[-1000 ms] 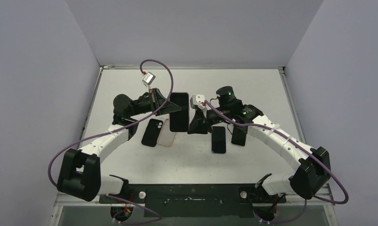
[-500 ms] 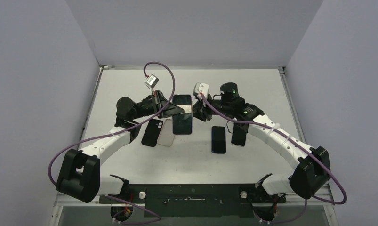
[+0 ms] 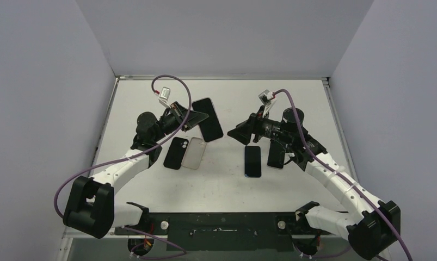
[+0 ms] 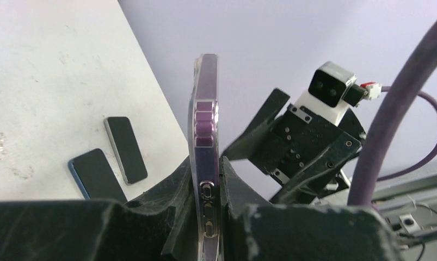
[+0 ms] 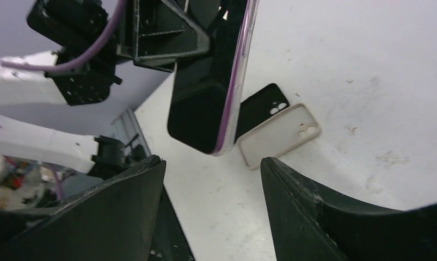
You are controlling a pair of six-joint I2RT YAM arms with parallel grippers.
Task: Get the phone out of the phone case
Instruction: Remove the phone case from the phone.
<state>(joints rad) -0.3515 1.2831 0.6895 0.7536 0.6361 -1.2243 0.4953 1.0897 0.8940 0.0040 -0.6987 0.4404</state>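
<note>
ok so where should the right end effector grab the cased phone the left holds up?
Probably the free edge of the cased phone, opposite the left end effector. Approach from the right: that edge faces the open right end effector, unobstructed.

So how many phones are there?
3. One cased phone is held up in the left gripper. A blue-edged phone and a black phone lie flat on the table by the right arm, which partly covers the black one.

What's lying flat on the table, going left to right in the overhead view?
Black case → pale case → blue-edged phone → dark phone, partly under the right arm. The cased phone held up by the left gripper overlaps the pale case, so it's left out.
</note>
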